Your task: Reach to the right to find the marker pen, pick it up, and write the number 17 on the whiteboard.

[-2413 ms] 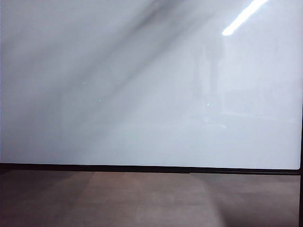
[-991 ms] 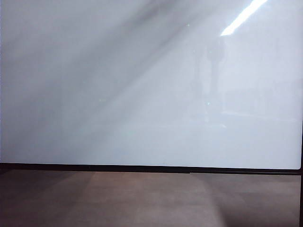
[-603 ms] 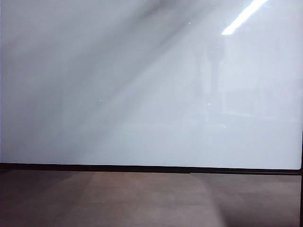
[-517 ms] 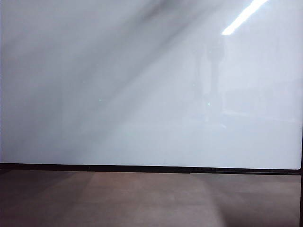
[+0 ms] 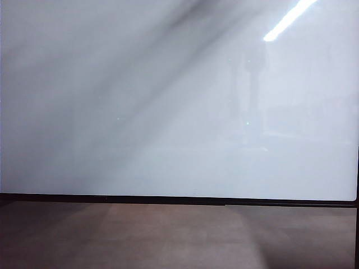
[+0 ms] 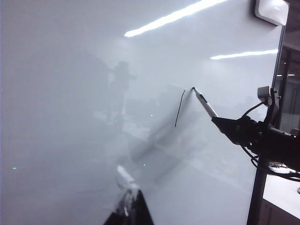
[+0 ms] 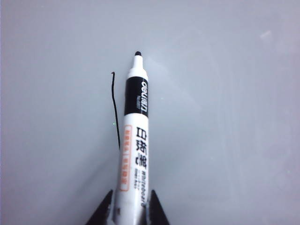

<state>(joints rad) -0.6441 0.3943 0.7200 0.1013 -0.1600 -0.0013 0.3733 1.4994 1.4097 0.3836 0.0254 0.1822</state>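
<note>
Right gripper (image 7: 130, 208): closed on the marker pen (image 7: 136, 140), dark fingers pinching the lower barrel from both sides, cap off, black tip pointing out at the whiteboard (image 7: 225, 117). Just left of the pen, from a little below the tip down beside the barrel, a single thin black stroke (image 7: 115, 110), a little wavy, with a tiny hook at one end; readable as the digit 1. Seen from the left wrist camera, the same right gripper (image 6: 220, 123) reaching in from the board's framed edge, marker pen (image 6: 205, 101) slanting up to the whiteboard (image 6: 70, 117), tip right beside the upper end of the stroke (image 6: 179, 108); impossible to say whether touching the surface or held a hair off it. Left gripper (image 6: 131, 213): only dark tips at the edge of its own view, well apart from the writing, holding nothing visible; spread or pressed together, cannot tell. Farther back, nothing but glossy white with mirrored ceiling light strips. From the exterior camera, whiteboard (image 5: 168, 112) filling most of the view, no arm and no ink in sight, black frame (image 5: 168, 199) along the bottom, brown-grey surface (image 5: 168, 235) below it. Judging progress: finding and picking up the pen done, first digit done, roughly halfway through the writing. Left to do: the 7, probably starting beside the top of the 1 with a short bar and then a slanted downstroke, keeping clear of the first digit.
</note>
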